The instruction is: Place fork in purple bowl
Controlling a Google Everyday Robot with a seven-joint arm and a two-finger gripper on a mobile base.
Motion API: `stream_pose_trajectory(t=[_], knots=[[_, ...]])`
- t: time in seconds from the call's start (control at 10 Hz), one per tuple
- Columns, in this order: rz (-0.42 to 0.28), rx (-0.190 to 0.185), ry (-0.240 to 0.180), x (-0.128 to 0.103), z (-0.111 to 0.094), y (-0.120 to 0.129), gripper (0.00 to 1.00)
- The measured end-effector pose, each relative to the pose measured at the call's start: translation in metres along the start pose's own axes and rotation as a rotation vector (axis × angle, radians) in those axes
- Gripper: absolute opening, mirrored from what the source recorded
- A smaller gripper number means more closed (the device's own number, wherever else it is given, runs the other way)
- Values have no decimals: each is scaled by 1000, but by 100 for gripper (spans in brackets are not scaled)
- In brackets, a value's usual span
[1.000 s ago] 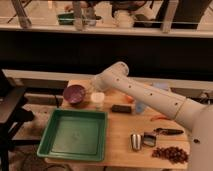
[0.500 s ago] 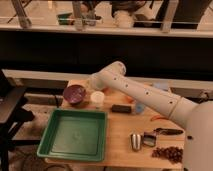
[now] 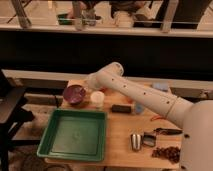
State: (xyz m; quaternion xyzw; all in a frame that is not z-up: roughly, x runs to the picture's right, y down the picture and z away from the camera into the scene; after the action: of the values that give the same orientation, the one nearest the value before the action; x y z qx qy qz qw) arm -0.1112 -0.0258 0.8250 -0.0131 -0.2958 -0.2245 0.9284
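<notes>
The purple bowl [image 3: 74,93] sits at the back left of the wooden table [image 3: 120,125], just left of a white cup [image 3: 97,98]. My white arm reaches from the lower right across the table. Its end, with the gripper [image 3: 89,82], hangs above the gap between the bowl and the white cup, close to the bowl's right rim. The arm largely hides the gripper. I cannot make out the fork anywhere in the camera view.
A large green rectangular tray [image 3: 75,132] fills the front left. A black block [image 3: 121,108] and a blue cup [image 3: 138,107] stand mid-table. A metal cup [image 3: 136,141], a black-handled tool [image 3: 167,131] and a dark cluster [image 3: 167,152] lie front right.
The end of my arm has shifted a little left, toward the purple bowl. Nothing on the table has moved.
</notes>
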Motion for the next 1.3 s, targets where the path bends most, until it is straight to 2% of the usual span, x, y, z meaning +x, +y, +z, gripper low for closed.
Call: stream_pose_trajectory(t=[0.2, 0.7, 1.3], knots=[[-18, 5, -14, -7, 6, -3, 2], [-18, -44, -46, -9, 21, -4, 2], [-31, -55, -67, -16, 39, -2, 2]])
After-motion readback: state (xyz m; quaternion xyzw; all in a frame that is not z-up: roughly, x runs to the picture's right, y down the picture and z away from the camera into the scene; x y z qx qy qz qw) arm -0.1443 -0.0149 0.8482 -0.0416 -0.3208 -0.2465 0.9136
